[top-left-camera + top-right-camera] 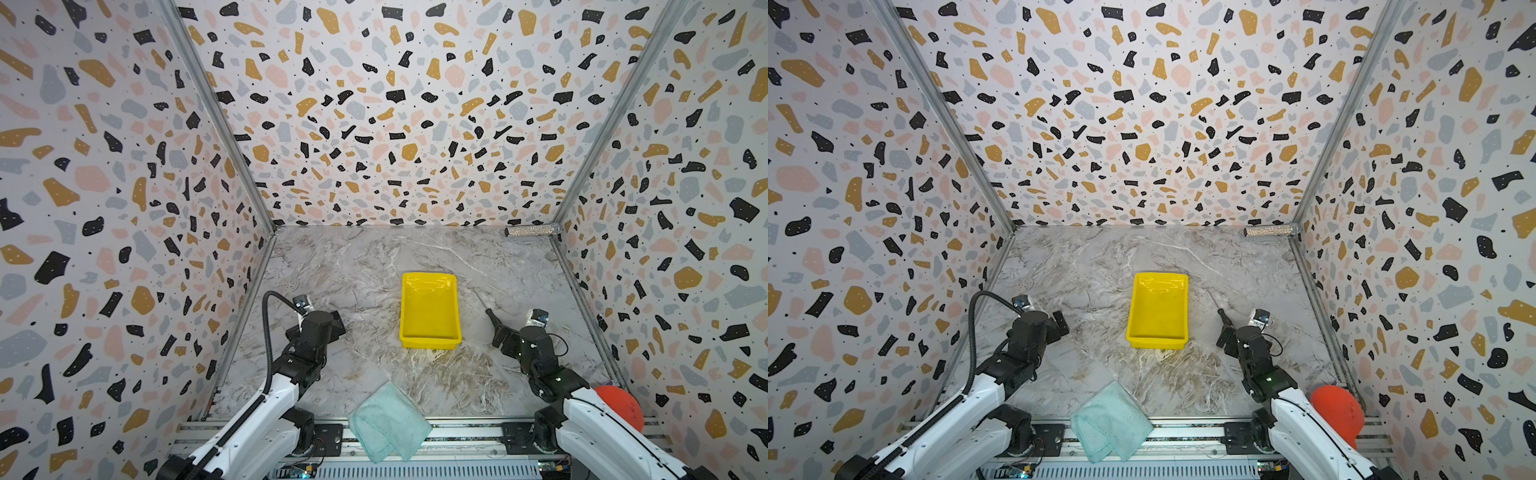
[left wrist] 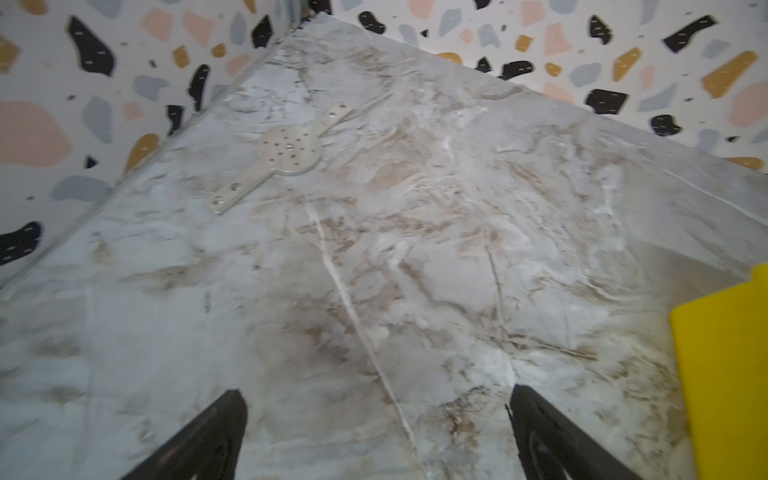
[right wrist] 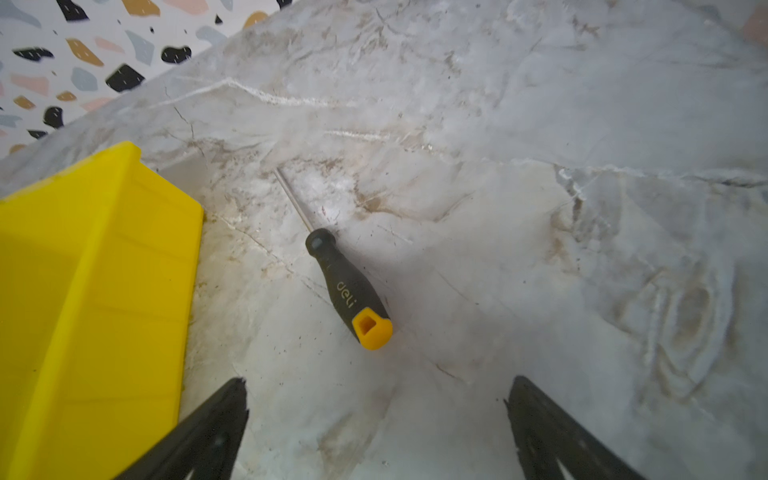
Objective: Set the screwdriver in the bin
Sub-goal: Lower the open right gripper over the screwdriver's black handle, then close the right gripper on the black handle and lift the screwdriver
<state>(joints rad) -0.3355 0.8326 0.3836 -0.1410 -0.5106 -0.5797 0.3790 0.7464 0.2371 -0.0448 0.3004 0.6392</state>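
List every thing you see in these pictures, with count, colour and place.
table: 1, grey marble pattern, under everything
walls: 3, white with coloured patches, around the table
bin: 1, yellow, middle of the table, empty
screwdriver: 1, black with orange end, on the table right of the bin
cloth: 1, pale green, front edge of the table
cylinder: 1, glittery silver, back right corner
metal plate: 1, grey with holes, left side of the table
round thing: 1, red, front right corner, partly hidden
left gripper: 1, black, open and empty, left of the bin
right gripper: 1, black, open and empty, near the screwdriver
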